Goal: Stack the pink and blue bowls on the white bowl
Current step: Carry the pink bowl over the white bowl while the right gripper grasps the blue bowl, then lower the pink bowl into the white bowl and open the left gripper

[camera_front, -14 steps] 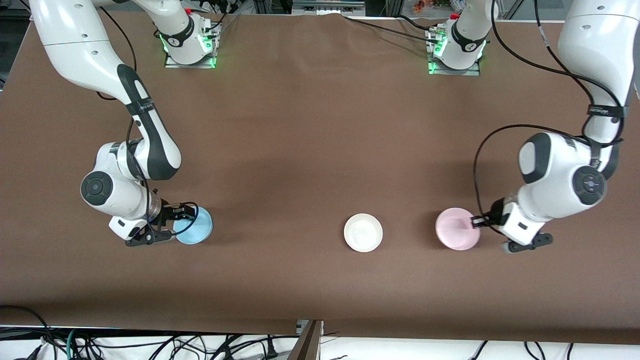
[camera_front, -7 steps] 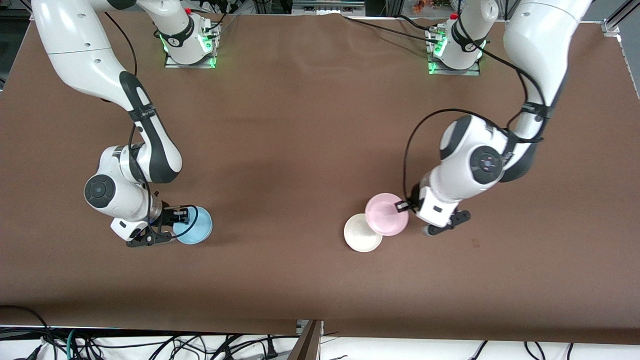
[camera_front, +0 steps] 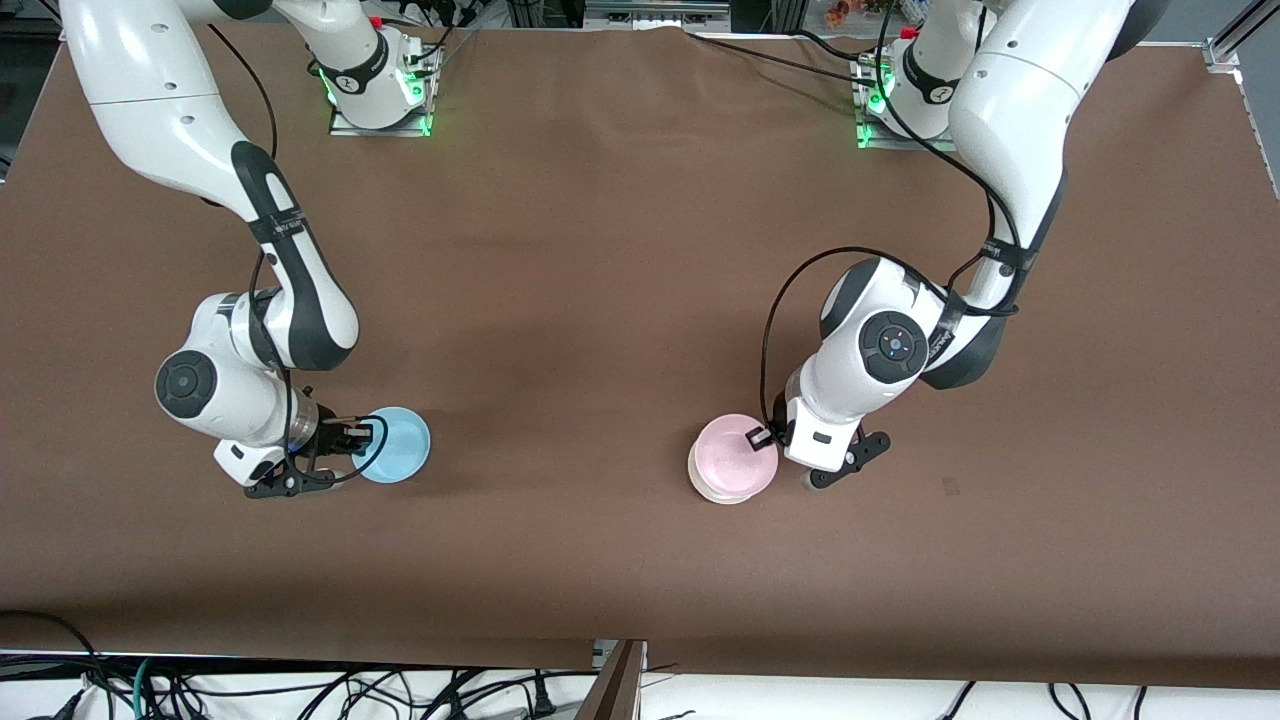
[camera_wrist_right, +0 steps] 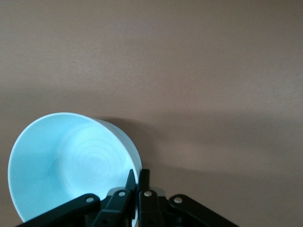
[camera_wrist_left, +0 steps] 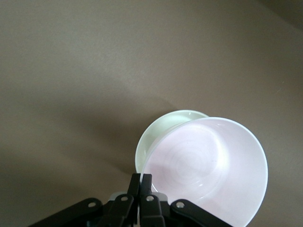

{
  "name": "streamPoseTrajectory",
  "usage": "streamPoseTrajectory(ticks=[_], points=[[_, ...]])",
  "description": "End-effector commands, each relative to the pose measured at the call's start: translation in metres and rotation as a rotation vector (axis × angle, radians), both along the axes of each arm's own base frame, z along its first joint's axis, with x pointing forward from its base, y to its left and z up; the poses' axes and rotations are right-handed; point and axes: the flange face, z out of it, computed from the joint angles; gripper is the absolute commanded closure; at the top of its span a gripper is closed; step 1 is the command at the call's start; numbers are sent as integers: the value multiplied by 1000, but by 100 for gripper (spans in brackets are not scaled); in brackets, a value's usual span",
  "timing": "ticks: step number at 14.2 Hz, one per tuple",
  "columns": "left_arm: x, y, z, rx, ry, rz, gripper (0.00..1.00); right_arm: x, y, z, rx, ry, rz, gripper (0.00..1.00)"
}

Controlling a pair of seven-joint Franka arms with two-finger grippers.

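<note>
My left gripper [camera_front: 765,437] is shut on the rim of the pink bowl [camera_front: 735,455] and holds it over the white bowl [camera_front: 712,491], which shows only as a crescent under it. In the left wrist view the pink bowl [camera_wrist_left: 213,165] is tilted above the white bowl [camera_wrist_left: 163,127], with my left gripper [camera_wrist_left: 141,182] pinching its rim. My right gripper [camera_front: 365,437] is shut on the rim of the blue bowl [camera_front: 400,445] toward the right arm's end of the table. In the right wrist view the blue bowl [camera_wrist_right: 66,165] is tilted in my right gripper [camera_wrist_right: 137,177].
The brown table cloth [camera_front: 600,300] is bare between the two bowls. The arm bases [camera_front: 380,90] stand along the table's edge farthest from the front camera. Cables hang off the nearest edge [camera_front: 300,690].
My left gripper has carried the pink bowl from the left arm's end of the table to over the white bowl. My right gripper has shifted the blue bowl slightly toward the middle.
</note>
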Motion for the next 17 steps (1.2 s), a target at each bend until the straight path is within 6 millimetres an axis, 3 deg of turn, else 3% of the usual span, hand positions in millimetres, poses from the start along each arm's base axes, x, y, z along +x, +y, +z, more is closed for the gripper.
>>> streamPoseTrajectory(ticks=[1,3,8,10,17], points=[[10,-3,-4,9,-35,40,100,14,10,30,35,58,-66,98],[9,-5,-9,26,-37,37,100,18,30,49,39,80,-112,98],[8,-14,-16,41,-40,62,100,12,132,96,65,103,-228,97],[6,-19,-20,47,-35,71,100,6,156,100,61,102,-246,97],[4,-21,-32,59,-24,69,100,4,167,105,64,100,-271,96]])
